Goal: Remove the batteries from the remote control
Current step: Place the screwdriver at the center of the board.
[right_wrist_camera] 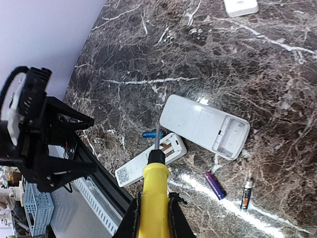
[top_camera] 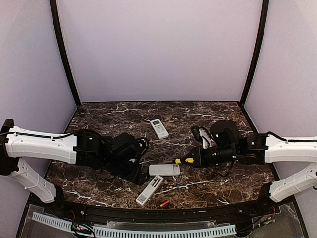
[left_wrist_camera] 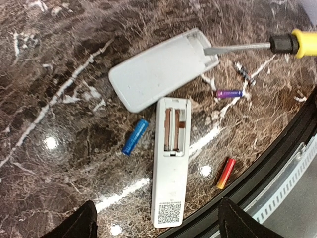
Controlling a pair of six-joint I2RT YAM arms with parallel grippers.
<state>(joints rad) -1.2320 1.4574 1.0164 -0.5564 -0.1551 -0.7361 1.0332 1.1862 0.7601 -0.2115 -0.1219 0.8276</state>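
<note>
My left claw (left_wrist_camera: 157, 210) hangs wide open and empty over the near edge of the dark brown marble-patterned tabletop (left_wrist_camera: 59, 74), which is white-veined and glossy with lamp glints. Below it lies a slim white remote with a QR label (left_wrist_camera: 171, 173), its battery bay uncovered. A blue cylindrical battery (left_wrist_camera: 134, 136) lies just to its left, a red-orange battery (left_wrist_camera: 225, 173) to its right, and a purple battery (left_wrist_camera: 229, 93) farther right. My right claw (right_wrist_camera: 153, 218) is clamped on a yellow-handled screwdriver (right_wrist_camera: 154, 183), whose tip hovers clear of the open bay of a broad pale-grey remote (left_wrist_camera: 158, 69). Plain lilac walls (top_camera: 158, 49) with black corner posts (top_camera: 64, 54) enclose the table.
</note>
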